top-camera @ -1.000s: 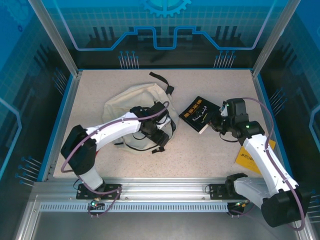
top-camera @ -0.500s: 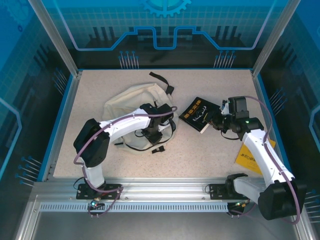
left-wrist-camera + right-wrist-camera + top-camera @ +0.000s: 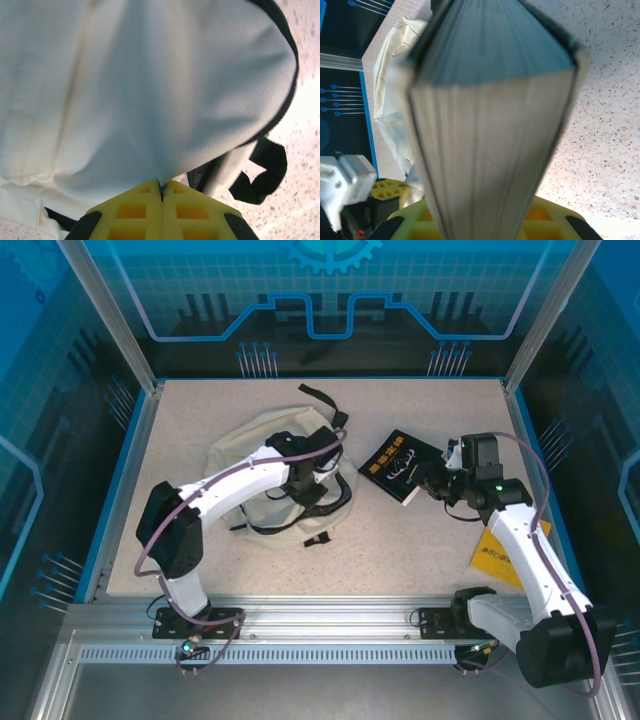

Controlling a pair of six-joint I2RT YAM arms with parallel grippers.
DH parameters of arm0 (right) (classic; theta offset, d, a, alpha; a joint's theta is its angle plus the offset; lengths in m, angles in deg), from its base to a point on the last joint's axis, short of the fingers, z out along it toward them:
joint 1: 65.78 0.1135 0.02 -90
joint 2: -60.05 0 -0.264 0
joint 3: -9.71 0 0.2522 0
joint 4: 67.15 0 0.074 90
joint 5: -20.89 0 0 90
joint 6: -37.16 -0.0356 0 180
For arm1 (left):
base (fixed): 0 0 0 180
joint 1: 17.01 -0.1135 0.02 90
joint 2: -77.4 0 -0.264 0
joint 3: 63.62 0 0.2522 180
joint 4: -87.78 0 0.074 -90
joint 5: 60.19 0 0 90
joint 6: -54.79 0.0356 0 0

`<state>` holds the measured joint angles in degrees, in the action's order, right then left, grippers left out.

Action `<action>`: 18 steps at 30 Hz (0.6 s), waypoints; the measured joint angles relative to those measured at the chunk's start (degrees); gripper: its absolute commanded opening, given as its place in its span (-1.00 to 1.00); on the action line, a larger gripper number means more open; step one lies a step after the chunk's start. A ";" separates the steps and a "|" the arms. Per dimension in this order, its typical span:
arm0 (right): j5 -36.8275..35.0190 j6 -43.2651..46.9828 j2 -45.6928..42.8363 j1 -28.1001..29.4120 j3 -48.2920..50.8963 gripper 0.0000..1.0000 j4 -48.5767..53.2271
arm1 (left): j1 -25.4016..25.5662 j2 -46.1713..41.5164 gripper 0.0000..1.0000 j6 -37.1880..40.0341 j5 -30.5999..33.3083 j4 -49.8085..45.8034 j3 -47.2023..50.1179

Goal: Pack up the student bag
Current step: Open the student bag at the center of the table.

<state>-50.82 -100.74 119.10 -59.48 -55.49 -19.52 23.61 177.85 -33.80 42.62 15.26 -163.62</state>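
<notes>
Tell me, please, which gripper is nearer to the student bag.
Left. The left gripper is shut on the cream fabric of the student bag, touching it; the right gripper holds the black book off to the right, apart from the bag.

A thick book (image 3: 490,135) is seen page-edge on, clamped at its lower end by the right gripper (image 3: 485,222). The cream student bag (image 3: 395,90) is seen left of the book, speckled table (image 3: 600,140) right of it.
</notes>
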 measured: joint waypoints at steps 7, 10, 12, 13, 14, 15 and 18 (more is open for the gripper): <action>5.70 -0.35 -1.46 0.59 1.97 -1.00 -3.10 | -1.09 -7.13 -1.00 -5.75 4.68 6.45 -0.20; 6.80 -1.75 -1.46 2.89 3.85 -1.00 -4.31 | -1.09 -10.71 -1.00 -8.79 7.26 11.26 0.28; 6.82 -2.99 -1.44 4.85 4.76 -1.00 -4.66 | -1.07 -13.33 -1.00 -10.60 8.48 14.56 1.38; 6.82 -3.78 -1.40 5.88 5.16 -1.00 -5.01 | -1.09 -14.67 -1.00 -11.43 8.90 16.26 2.34; 6.82 -4.52 -1.33 6.75 5.55 -1.00 -5.60 | -1.09 -15.63 -1.00 -11.98 9.09 17.44 3.17; 6.86 -5.49 -1.18 7.87 5.97 -1.00 -6.49 | -1.09 -16.59 -1.00 -12.39 9.33 18.71 4.15; 7.28 -8.20 -0.24 10.95 7.23 -1.00 -10.34 | -1.09 -17.92 -1.00 -13.35 9.38 21.22 6.62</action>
<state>-43.55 -108.94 118.86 -48.53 -48.25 -29.86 22.51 159.92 -47.16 52.00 36.48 -156.99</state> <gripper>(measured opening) 0.164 0.068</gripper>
